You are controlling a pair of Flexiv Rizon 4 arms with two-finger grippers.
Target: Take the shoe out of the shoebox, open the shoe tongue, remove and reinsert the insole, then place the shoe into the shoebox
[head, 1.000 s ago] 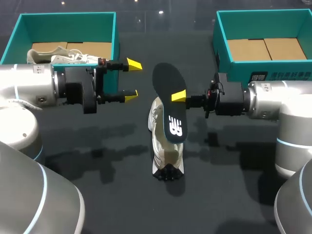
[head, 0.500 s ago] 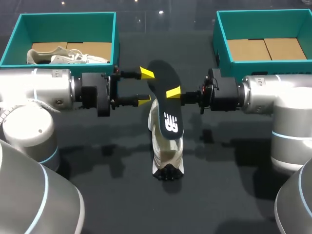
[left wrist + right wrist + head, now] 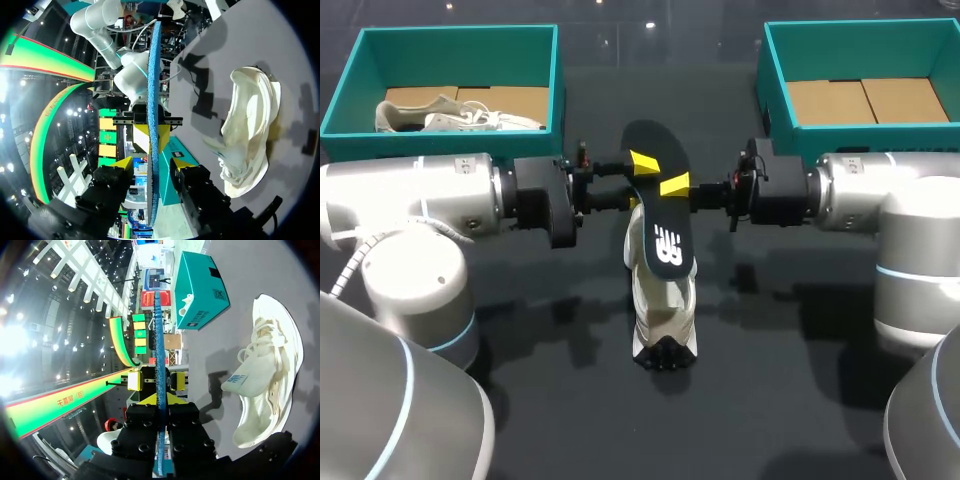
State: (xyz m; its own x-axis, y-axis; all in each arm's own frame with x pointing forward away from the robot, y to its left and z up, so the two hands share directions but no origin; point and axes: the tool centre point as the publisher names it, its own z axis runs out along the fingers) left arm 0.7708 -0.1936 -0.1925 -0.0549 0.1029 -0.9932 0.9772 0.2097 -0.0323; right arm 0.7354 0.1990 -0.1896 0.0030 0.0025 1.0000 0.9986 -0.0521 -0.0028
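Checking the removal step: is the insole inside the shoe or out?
Out: the insole hangs above the shoe, clamped edge-on in the right gripper.

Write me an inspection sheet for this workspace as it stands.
Surface: black tabletop.
Job's things: dark foam insole held on edge over the cream lace-up shoe, which rests on the table; left teal shoebox holds a second pale shoe; right teal shoebox shows its cardboard floor.
Clutter: nothing seen.
Hands: right hand shut on the insole; left hand open, one finger on either side of the insole.
Cables: grey cable on the left arm.
Surroundings: hall with ceiling lights and green-yellow banners.
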